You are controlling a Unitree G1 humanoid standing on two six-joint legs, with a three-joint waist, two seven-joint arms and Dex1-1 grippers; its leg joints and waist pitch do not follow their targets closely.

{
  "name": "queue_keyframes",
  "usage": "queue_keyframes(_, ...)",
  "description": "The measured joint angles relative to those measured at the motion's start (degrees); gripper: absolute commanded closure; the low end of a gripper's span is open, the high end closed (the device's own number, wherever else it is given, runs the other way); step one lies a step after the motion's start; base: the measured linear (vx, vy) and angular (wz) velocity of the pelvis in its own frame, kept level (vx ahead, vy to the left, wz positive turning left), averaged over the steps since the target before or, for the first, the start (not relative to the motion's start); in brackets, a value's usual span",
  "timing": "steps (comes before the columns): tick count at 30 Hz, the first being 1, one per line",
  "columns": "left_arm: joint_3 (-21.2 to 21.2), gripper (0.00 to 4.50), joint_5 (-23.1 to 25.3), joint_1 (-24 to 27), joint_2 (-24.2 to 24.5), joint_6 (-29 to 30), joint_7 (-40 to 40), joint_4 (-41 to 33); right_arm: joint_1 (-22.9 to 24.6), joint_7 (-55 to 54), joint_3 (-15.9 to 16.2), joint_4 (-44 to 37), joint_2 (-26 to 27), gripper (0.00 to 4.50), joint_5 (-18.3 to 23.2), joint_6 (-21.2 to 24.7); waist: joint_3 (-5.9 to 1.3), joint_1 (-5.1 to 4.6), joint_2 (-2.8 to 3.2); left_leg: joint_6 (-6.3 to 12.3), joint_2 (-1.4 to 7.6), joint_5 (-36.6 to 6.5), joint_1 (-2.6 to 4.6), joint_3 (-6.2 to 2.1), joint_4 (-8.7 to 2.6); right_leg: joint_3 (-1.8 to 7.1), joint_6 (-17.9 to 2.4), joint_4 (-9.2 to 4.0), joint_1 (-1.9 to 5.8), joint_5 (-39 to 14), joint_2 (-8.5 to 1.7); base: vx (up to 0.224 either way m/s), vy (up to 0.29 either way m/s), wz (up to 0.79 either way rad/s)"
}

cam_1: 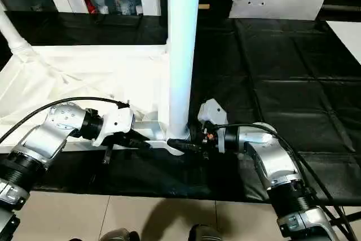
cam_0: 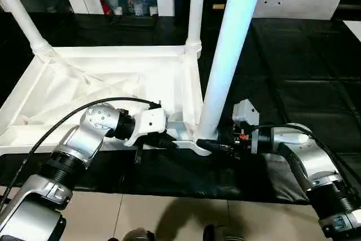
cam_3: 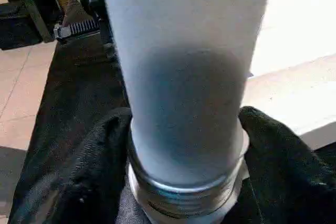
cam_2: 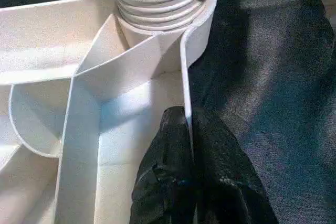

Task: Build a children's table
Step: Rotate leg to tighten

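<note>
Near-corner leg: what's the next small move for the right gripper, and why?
Probably close the right gripper on the near leg at its collar and start twisting. Its fingers flank the collar, threads still show above the corner socket, and the left gripper pinches the tabletop's rim, bracing it.
</note>
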Motion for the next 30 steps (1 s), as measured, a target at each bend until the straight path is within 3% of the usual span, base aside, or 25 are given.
queue_keyframes(9, 0.17, 4.50, -0.27, -0.01, -0.15, 0.19, -0.28, 0.32, 0.31, 0.31, -0.04, -0.20, 0.11, 1.76, 0.02, 0.30, -0.06, 0.04, 0.00, 0.00, 0.00, 0.00, 0.00, -0.01, 0.00, -0.02, 0.00, 0.02, 0.00, 0.00, 0.00, 0.000, 0.000, 0.00)
queue_keyframes(14, 1.53, 4.50, -0.84, 1.11, -1.65, 6.13, 1.86, -1.52, 2.69, -3.80, -1.02, -1.58, 2.48, 1.76, -0.02, 2.23, -0.59, 0.01, 0.09, 0.00, 0.00, 0.00, 0.05, -0.01, 0.02, -0.02, 0.00, 0.01, 0.06, -0.01, -0.02, 0.000, 0.000, 0.00)
queue_keyframes(19, 3.82, 4.50, 1.49, 2.33, -6.84, 15.86, 13.02, -3.69, 4.45, -19.75, -4.86, -1.16, 9.74, 1.77, -2.53, 3.86, -0.77, -0.95, 0.10, -0.43, -0.04, 0.02, 0.88, 0.07, 0.06, 0.02, 0.36, -0.07, 0.72, -0.19, -0.08, 0.000, 0.000, 0.00)
queue_keyframes(24, 5.44, 4.50, 3.99, 2.64, -15.70, 23.78, 26.45, -5.09, 2.54, -37.53, -10.12, 2.54, 18.38, 1.77, -4.80, 4.17, -0.80, -2.94, 0.13, -0.38, -0.08, 0.14, 0.80, 0.06, 0.07, 0.04, 0.36, -0.39, 0.74, -0.18, -0.08, 0.000, 0.000, 0.00)
queue_keyframes(27, 5.81, 4.50, 5.58, 2.56, -20.77, 27.32, 33.83, -5.71, -0.46, -46.04, -12.44, 5.61, 21.97, 1.77, -5.54, 4.37, -0.81, -3.44, 0.14, -0.30, -0.08, 0.19, 0.65, 0.06, 0.06, 0.03, 0.36, -0.60, 0.69, 0.12, -0.08, 0.000, 0.000, 0.00)
queue_keyframes(29, 5.73, 4.50, 6.15, 2.56, -21.64, 28.36, 35.60, -6.22, -1.51, -48.23, -12.71, 6.64, 22.88, 1.77, -5.60, 4.32, -0.83, -3.46, 0.17, -0.30, -0.08, 0.19, 0.62, 0.06, 0.04, 0.02, 0.34, -0.62, 0.66, 0.33, -0.07, 0.000, 0.000, 0.00)
queue_keyframes(30, 5.72, 4.50, 6.21, 2.56, -21.65, 28.67, 35.93, -6.49, -1.66, -48.68, -12.71, 6.77, 23.14, 1.43, -5.83, 4.11, -0.85, -3.39, 0.20, -0.30, -0.05, 0.19, 0.57, 0.03, -0.01, -0.05, 0.33, -0.62, 0.64, 0.37, -0.06, 0.000, 0.000, 0.00)
